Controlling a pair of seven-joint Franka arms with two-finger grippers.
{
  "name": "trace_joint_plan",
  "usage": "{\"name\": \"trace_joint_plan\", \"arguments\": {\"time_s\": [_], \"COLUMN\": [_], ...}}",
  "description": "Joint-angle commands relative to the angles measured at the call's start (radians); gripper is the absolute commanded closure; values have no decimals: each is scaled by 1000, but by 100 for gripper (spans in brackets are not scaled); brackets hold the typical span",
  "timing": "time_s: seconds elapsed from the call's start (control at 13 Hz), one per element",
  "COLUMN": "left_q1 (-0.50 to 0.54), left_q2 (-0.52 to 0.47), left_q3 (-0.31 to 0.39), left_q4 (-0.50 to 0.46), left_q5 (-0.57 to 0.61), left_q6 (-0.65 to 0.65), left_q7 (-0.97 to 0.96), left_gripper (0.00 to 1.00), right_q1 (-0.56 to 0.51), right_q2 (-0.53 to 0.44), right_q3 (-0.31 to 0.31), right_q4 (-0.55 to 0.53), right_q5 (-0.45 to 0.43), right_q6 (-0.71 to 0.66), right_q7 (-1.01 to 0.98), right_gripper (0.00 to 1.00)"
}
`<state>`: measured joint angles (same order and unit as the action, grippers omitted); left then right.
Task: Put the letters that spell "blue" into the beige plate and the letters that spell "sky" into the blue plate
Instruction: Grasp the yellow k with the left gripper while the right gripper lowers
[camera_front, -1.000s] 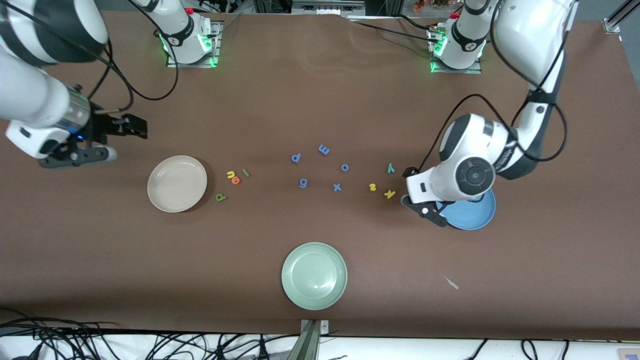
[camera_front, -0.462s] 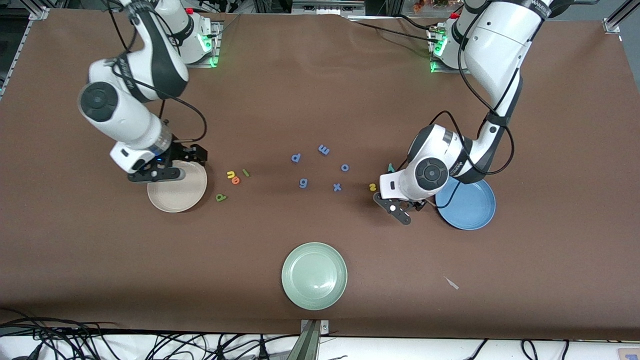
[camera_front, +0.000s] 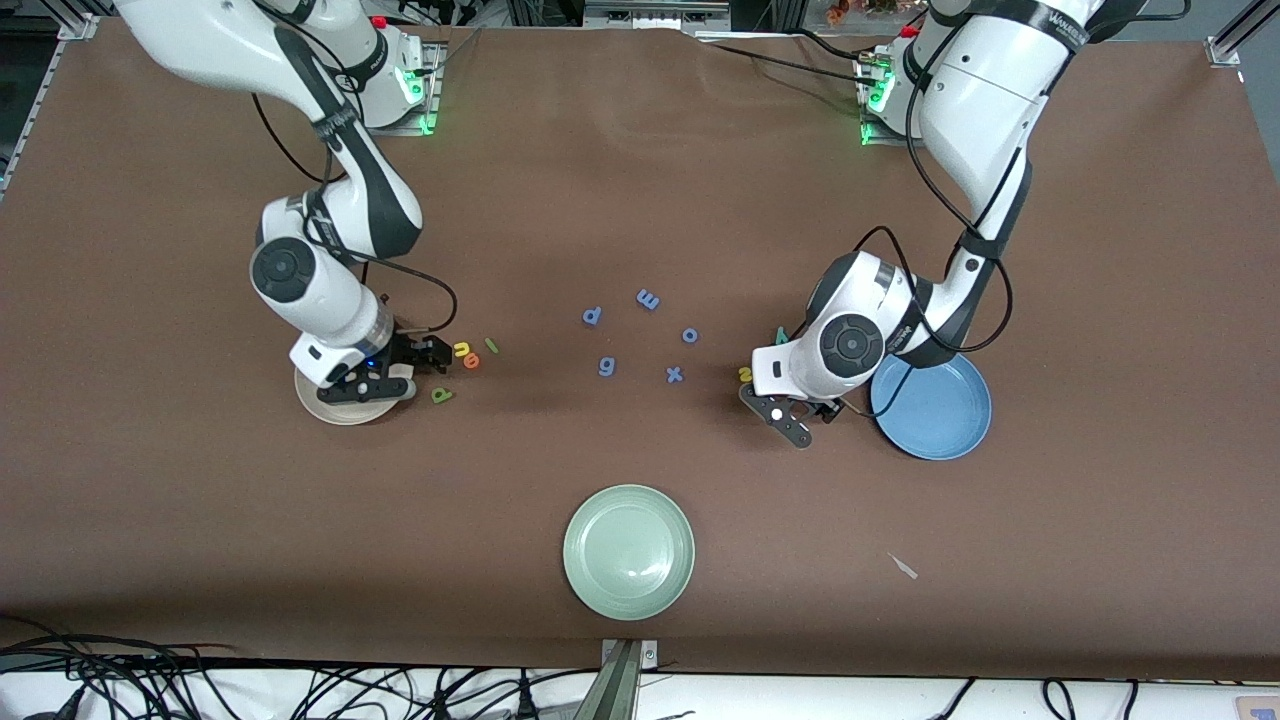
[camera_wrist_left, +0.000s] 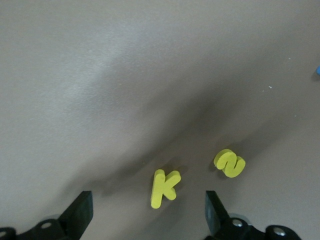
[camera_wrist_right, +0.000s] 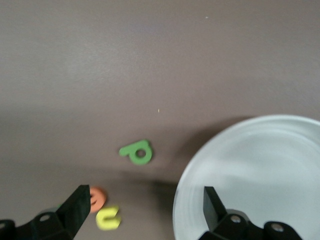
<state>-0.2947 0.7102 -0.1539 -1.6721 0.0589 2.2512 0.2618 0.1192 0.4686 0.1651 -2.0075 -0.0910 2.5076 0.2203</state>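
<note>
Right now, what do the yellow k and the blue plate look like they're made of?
Yellow k: likely foam, matte; thick flat-cut slab with soft edges and no glare. Blue plate: probably hard plastic, possibly glazed ceramic; smooth, even sky-blue with a faint sheen along its raised rim. The look can't settle which.

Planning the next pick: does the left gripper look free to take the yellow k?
Probably yes: the left gripper is open over the yellow k, which lies flat with a gap to the yellow s.
</note>
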Motion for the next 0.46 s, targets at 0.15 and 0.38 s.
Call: {"name": "trace_joint_plan", "arguments": {"time_s": [0.15, 0.38], "left_q1": [-17, -20], "left_q2": [20, 26], "left_q3": [7, 7], "left_q4": [-3, -5], "left_q5": [25, 38], "left_q6": [37, 37], "left_q7": [2, 2], "left_gripper": [20, 53], "right_q1": [45, 60], "right_q2": [113, 145], "right_q3": [5, 4], "right_q4": [144, 167], "right_q5": [-33, -35], "right_q6": [-7, -4], "right_q7": [8, 19], "right_gripper": [1, 1]}}
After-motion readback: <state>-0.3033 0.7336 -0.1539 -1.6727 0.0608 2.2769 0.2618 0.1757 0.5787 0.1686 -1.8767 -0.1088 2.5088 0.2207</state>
